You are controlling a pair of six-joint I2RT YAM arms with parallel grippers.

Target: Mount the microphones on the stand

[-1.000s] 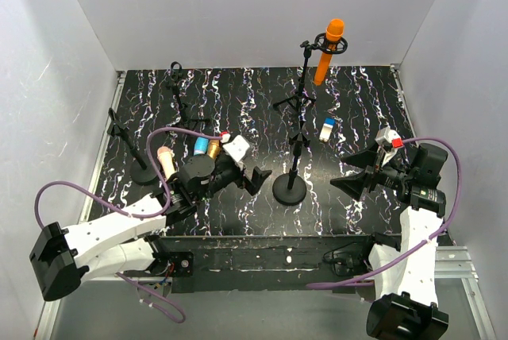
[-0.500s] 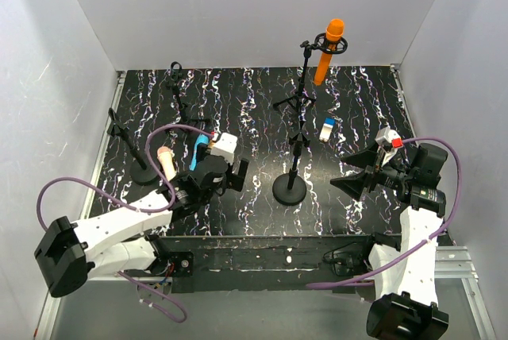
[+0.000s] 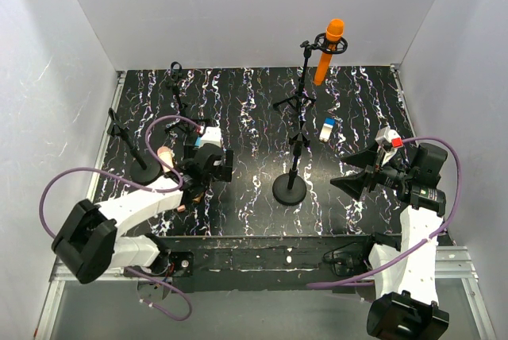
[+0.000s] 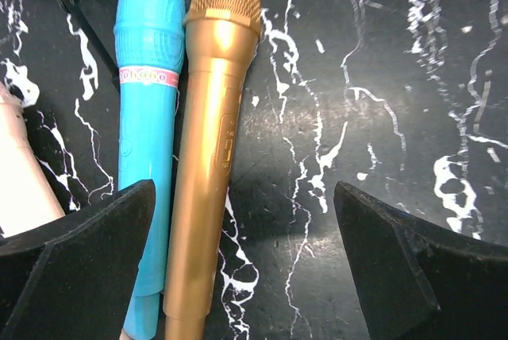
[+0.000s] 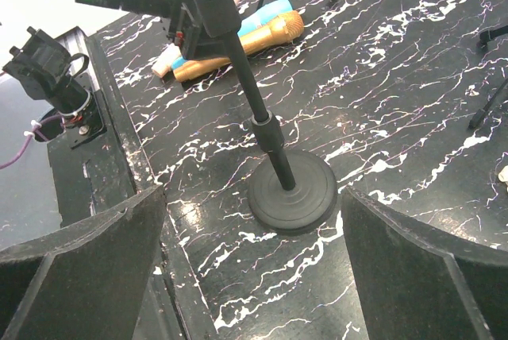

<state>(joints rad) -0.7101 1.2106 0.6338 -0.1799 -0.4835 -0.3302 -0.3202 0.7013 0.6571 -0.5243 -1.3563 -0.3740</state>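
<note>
Presently slim gold-bronze microphone with mesh head (image 4: pixel 214 141) lies flat on black white-veined tabletop (image 4: pixel 397 78), touching light blue plastic microphone (image 4: pixel 147 117); pale pink-beige microphone (image 4: pixel 20 173) just beyond. Orange microphone (image 3: pixel 329 50) sits clipped in rear tripod stand (image 3: pixel 305 70). Left gripper (image 4: pixel 244 197) spread wide over gold one, holding nothing. Right gripper (image 5: pixel 252 197) wide, empty, near round-base black stand (image 5: pixel 290 193). Gold body probably light, rigid, smooth, prone to roll: grip mid-barrel, below head. Blue neighbour may get pinched too.
</note>
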